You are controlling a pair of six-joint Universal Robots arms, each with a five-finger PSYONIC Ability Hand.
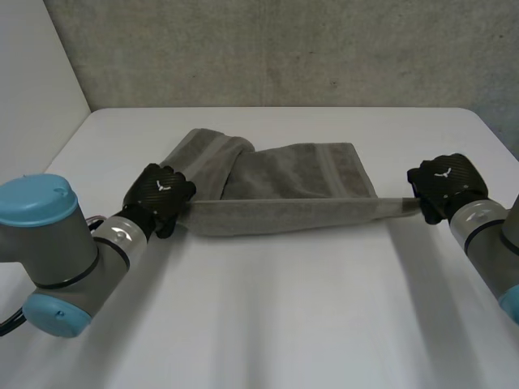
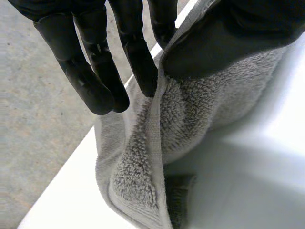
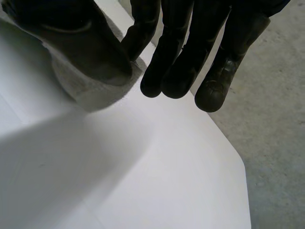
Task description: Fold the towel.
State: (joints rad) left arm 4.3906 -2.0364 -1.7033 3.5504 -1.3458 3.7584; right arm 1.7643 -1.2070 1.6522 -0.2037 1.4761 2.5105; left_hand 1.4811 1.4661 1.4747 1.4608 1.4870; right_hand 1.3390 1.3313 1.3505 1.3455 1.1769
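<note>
A grey towel (image 1: 300, 174) lies across the middle of the white table, its far part bunched in loose folds. Its near edge is raised and stretched taut between my two hands. My left hand (image 1: 160, 194) holds the left end of that edge. In the left wrist view the thumb (image 2: 214, 38) presses the towel's hem (image 2: 155, 124) against a straight finger, and the rest of the towel (image 2: 190, 109) hangs below. My right hand (image 1: 444, 185) holds the right end. There the thumb (image 3: 71, 43) pinches a towel corner (image 3: 93, 95) against the fingers (image 3: 171, 62).
Bare white table (image 1: 284, 308) spreads in front of the towel toward me. A grey wall (image 1: 284, 49) rises behind the table's far edge. Beyond the table's corner (image 3: 238, 162) by my right hand is concrete floor (image 3: 276, 119).
</note>
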